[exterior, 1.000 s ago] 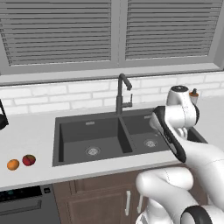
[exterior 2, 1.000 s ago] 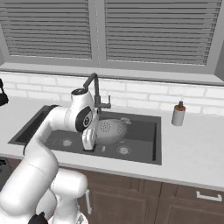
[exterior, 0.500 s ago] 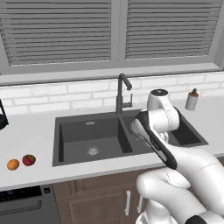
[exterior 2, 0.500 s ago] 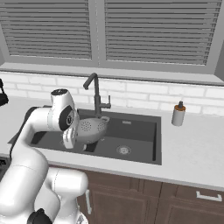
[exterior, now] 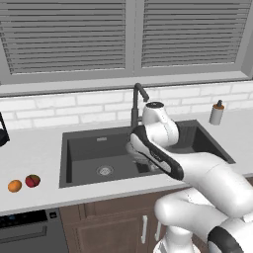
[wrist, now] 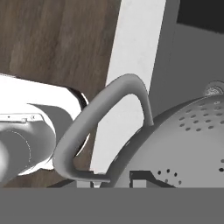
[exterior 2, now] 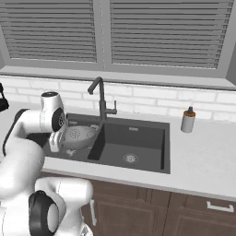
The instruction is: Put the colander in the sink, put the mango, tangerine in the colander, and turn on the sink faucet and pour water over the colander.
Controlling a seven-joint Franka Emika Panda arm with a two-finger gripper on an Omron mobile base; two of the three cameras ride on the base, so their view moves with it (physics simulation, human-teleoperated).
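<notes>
Silvery perforated colander (exterior 2: 79, 136) hangs tilted over the left basin of the dark sink (exterior 2: 138, 159), held up by the gripper (exterior 2: 56, 142) at one side handle; in the hand view the bowl (wrist: 188, 144) sits right up against the cam w/ its looped handle (wrist: 105, 118) arching out. Can't make out the fingertips there, so whether the claw's clamped or loose I can't tell. Faucet (exterior 2: 99, 99) stands behind the sink divider, spout curving fwd. Mango (exterior: 32, 181) and tangerine (exterior: 15, 186) lie side by side, just about touching, on the counter (exterior: 34, 148) well left of the sink. Soap bottle (exterior 2: 187, 120) stands on the counter to the right, near the wall
</notes>
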